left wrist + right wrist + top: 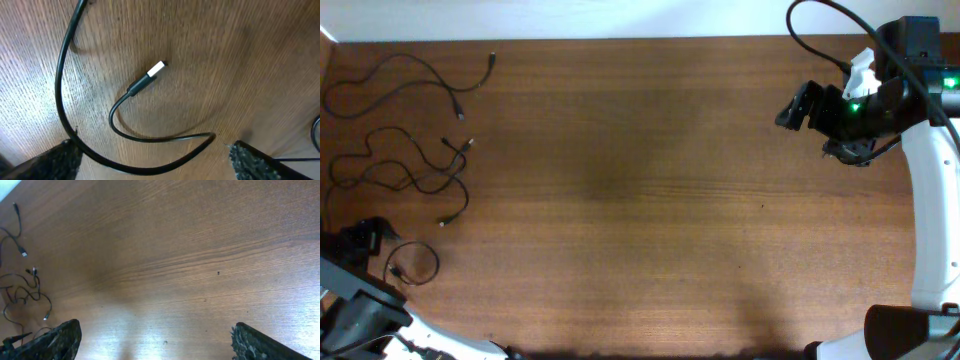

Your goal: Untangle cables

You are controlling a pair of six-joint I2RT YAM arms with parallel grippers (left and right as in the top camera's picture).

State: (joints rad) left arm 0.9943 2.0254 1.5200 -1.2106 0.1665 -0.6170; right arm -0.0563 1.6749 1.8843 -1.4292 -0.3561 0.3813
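Three thin black cables lie apart at the table's left. One wavy strand (410, 72) is at the far left corner, a second (405, 172) curls below it, and a short loop (420, 262) lies nearest the front. My left gripper (365, 240) hovers beside that loop, open. In the left wrist view the loop's cord (150, 167) runs between the two fingertips without being pinched, and its silver plug (156, 70) lies ahead. My right gripper (795, 105) is far off at the back right, open and empty. In the right wrist view the cables (22, 287) show far to the left.
Bare wooden table (640, 200) stretches between the two arms. The right arm's thick black cable (820, 30) arches over the back right corner. The table's back edge (620, 40) meets a white wall.
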